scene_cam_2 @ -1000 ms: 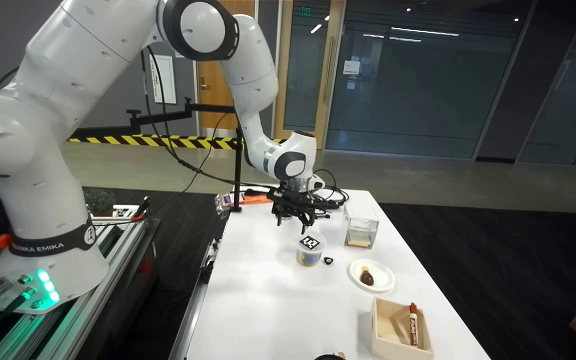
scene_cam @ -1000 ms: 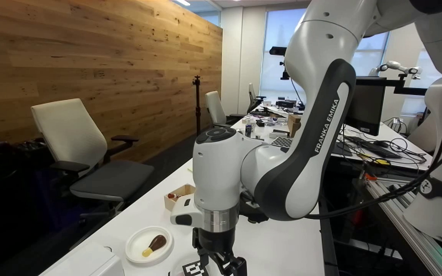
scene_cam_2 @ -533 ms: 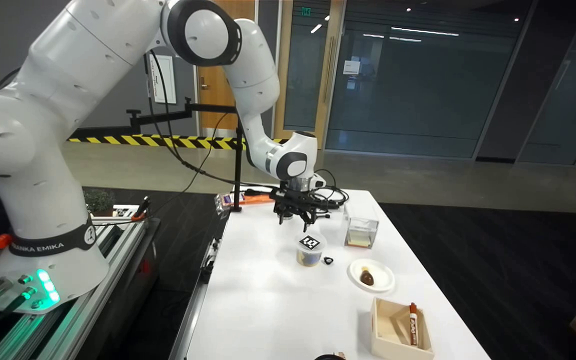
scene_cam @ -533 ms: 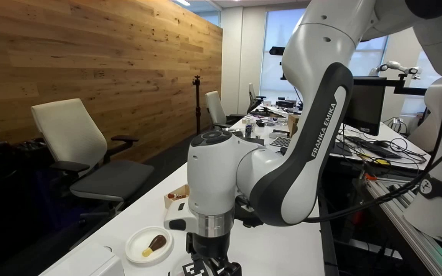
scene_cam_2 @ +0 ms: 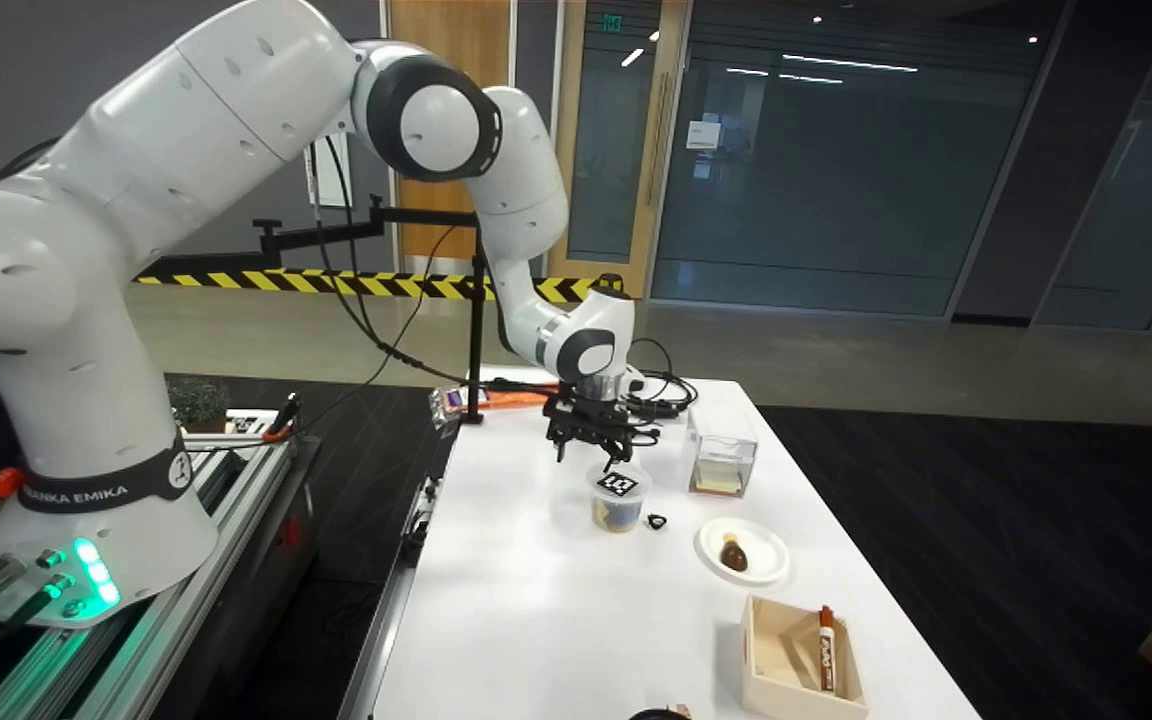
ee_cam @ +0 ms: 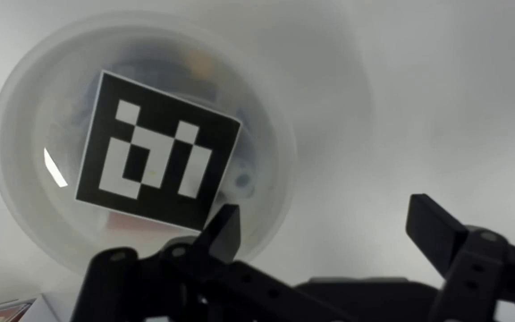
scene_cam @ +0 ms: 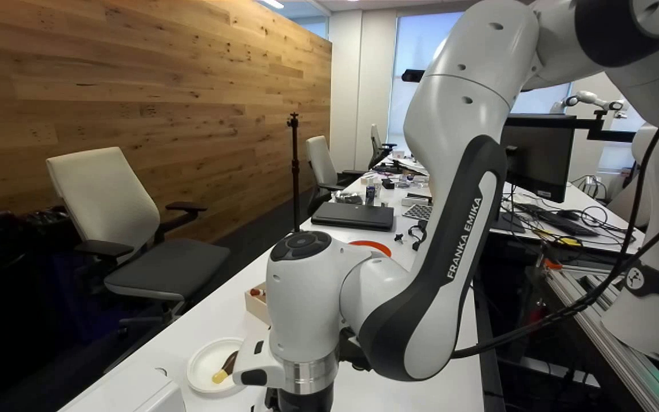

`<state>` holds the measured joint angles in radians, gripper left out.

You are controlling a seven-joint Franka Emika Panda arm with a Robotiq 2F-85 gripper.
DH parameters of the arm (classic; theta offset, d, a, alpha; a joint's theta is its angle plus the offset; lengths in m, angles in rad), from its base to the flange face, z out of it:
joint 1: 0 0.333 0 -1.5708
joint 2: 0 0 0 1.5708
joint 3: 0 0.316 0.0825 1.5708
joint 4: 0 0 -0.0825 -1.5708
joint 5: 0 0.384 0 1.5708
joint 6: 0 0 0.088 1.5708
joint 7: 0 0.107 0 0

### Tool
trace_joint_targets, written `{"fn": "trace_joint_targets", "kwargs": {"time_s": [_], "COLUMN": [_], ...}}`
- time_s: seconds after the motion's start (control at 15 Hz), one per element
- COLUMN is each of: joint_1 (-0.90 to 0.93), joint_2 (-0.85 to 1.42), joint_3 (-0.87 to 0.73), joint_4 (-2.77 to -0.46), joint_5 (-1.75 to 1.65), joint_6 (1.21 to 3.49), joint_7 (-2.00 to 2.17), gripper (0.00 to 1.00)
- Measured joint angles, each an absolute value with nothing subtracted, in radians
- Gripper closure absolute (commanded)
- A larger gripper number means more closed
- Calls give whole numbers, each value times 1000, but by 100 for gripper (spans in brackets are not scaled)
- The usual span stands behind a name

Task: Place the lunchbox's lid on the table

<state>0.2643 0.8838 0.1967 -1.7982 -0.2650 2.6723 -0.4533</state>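
The lid [ee_cam: 159, 152] is a round translucent cover with a square black-and-white pattern on top; it also shows in an exterior view [scene_cam_2: 618, 485]. It sits on the lunchbox [scene_cam_2: 617, 516], a small round translucent tub with mixed contents, standing upright on the white table [scene_cam_2: 496, 600]. My gripper [ee_cam: 323, 214] is open and empty. In the wrist view its left finger overlaps the lid's lower right rim; its right finger is over the table. I cannot tell whether the finger touches. In an exterior view the gripper [scene_cam_2: 586, 460] is just behind the lid. The lid is hidden in the remaining exterior view.
A white plate [scene_cam_2: 708, 552] with a brown-and-yellow item is beside the lunchbox. A clear box [scene_cam_2: 723, 455] stands behind it. A small black piece [scene_cam_2: 656, 521] lies close by. A tan wooden box [scene_cam_2: 771, 685] holds a marker. Cables and an orange item [scene_cam_2: 516, 399] lie at the far end.
My gripper has come down toward the table beside the lid. The patterned top now drops out of sight in an exterior view. The lunchbox with its lid seems shifted very slightly.
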Motion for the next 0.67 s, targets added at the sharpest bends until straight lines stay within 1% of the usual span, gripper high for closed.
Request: {"fn": "trace_joint_targets", "kwargs": {"time_s": [0.4,0.47,0.53,0.6,0.67], "joint_1": [266,266,266,266,266], "joint_2": [932,936,938,939,940], "joint_3": [195,195,195,195,195], "joint_4": [-1745,-1739,-1734,-1730,-1726], "joint_5": [-267,-269,-270,-271,-272], "joint_6": [2669,2669,2667,2663,2657], "joint_7": [-454,-454,-454,-454,-454], "gripper": [70,43,32,31,25]}}
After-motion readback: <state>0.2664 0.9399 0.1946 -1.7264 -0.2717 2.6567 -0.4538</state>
